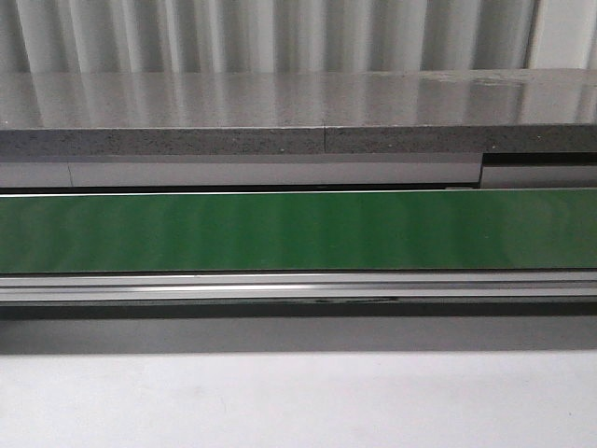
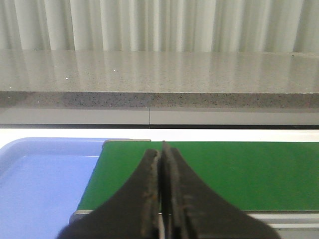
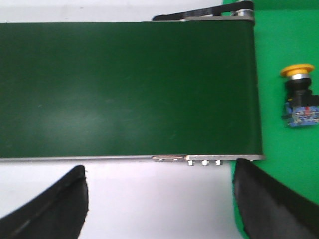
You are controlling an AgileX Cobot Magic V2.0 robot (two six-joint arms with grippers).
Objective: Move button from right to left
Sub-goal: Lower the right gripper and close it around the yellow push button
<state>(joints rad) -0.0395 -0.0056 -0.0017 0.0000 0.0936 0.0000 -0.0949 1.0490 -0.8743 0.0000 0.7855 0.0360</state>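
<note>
Awaiting pickup: one button [image 3: 298, 96], lying on a bright green surface just past the belt's end, untouched; transfer not begun. One right gripper [image 3: 159, 204], spread wide, empty, poised over one green belt [image 3: 124, 89]. One left gripper [image 2: 162, 199], closed on nothing; beyond it, one blue tray [image 2: 45, 174], then one grey table [image 2: 159, 74].

An industrial test bench: a green conveyor belt [image 1: 298, 230] beneath a grey speckled shelf [image 1: 280, 112].
</note>
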